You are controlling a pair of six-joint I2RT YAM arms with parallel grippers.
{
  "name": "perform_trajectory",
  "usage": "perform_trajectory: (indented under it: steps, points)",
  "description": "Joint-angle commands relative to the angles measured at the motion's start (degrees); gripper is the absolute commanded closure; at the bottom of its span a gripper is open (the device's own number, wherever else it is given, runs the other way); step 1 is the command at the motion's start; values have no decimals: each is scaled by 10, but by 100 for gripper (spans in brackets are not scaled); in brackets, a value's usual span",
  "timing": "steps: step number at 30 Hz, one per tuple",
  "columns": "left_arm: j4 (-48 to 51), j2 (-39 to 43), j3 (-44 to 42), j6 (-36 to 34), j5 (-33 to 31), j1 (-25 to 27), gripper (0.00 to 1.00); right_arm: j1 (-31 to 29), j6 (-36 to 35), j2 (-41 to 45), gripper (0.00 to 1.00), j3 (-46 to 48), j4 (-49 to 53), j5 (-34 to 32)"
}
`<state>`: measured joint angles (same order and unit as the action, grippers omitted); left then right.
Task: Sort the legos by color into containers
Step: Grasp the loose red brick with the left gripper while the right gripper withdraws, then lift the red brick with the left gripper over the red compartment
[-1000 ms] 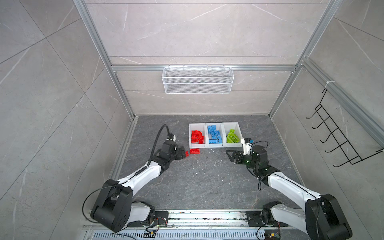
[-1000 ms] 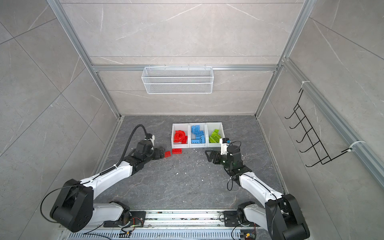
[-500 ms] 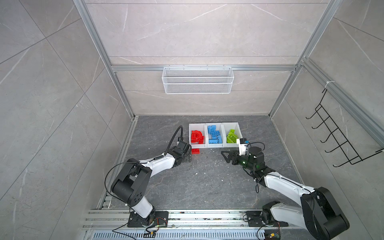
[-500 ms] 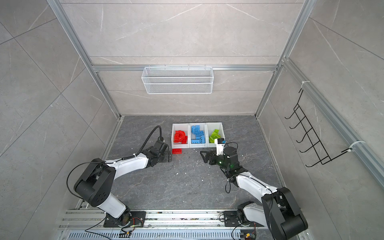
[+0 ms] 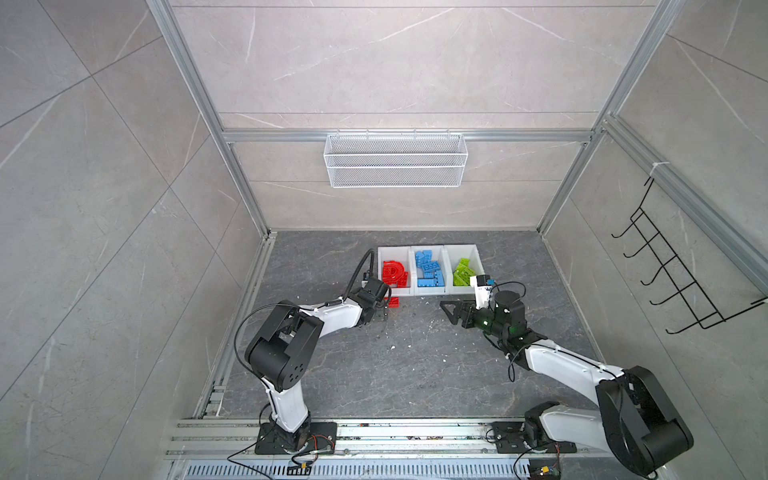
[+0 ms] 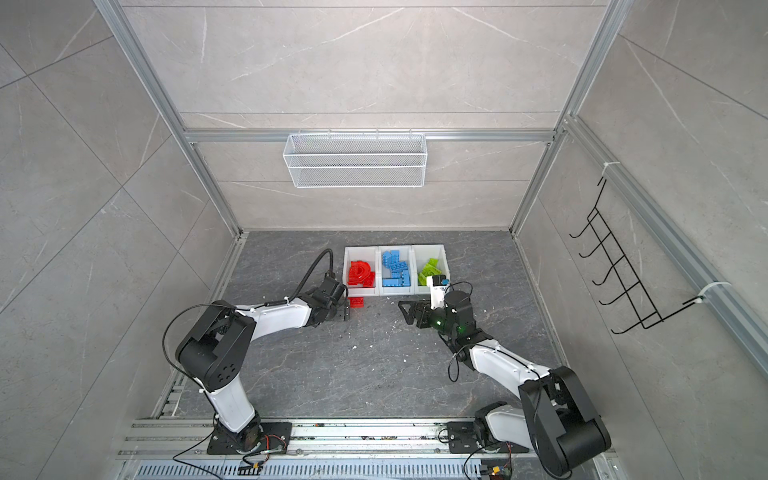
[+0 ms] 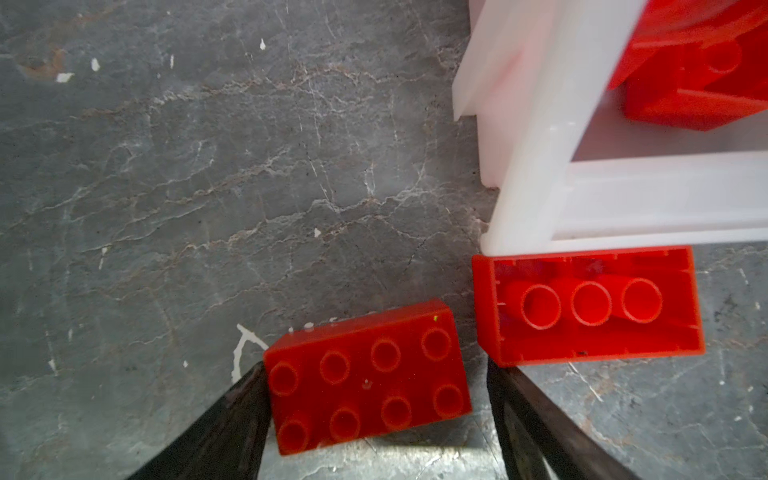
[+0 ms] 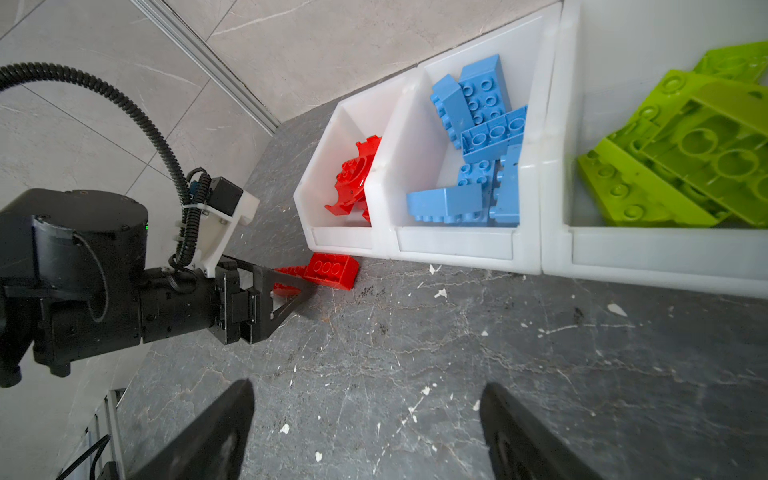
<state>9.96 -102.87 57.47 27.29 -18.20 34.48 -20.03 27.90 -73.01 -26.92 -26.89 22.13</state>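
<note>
A: In both top views, where are the legos?
B: Nearly all are sorted. The bins (image 5: 444, 286) sit far-centre on the floor (image 5: 407, 374): red left, blue middle, green right. Two red bricks (image 5: 394, 301) lie loose just near of the red bin, with the left claw (image 5: 384, 309) down at them. The right claw (image 6: 406, 311) hangs spread and empty, near of the blue and green bins.

A: And the left wrist view?
B: The left claw (image 7: 376, 370) straddles a studs-up brick (image 7: 368, 378), unclenched. One finger (image 7: 232, 415) touches its end; the other (image 7: 536, 424) stands just off. The brick sits skewed between them. A flipped brick (image 7: 588, 305) lies against the bin wall (image 7: 540, 145), just beside that free finger.

A: What might go wrong?
B: I'd guess the skew lets the slick brick twist or squirt out of a pinch. The free finger may snag the flipped brick and shove it. A lift this close could knock the bin's rim.

A: The right wrist view?
B: The right claw (image 8: 368, 390) gapes over bare floor, holding nothing. A red arch (image 8: 353, 174) shows in the left bin.

A: Surface and room?
B: Dark grey veined stone, littered with white flecks (image 8: 440, 293). Pale tiled walls (image 5: 395, 62), aluminium posts (image 5: 203, 104), a wire basket (image 5: 395, 170) on the far wall, a black hook rack (image 5: 681, 286) on the right.
</note>
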Motion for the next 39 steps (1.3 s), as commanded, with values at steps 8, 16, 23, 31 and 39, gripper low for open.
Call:
perform_trajectory:
  steps: [8, 16, 23, 31, 39]
  points:
    - [2, -19, 8, -2, -36, 1, 35, -15, -14, -5, 13, -16, 0, 4]
    - [32, 64, -17, -9, -74, 1, 43, -18, -14, -3, 13, -18, 4, 1]
    - [71, 154, 26, -63, -31, 2, 44, -20, -14, -3, 13, -20, 7, -2]
    - [90, 69, 185, -116, 33, 3, 45, -24, -13, -8, 13, -21, 6, -2]
    - [78, -81, 315, -140, 54, 2, 45, -30, -21, -3, 13, -22, 13, -9]
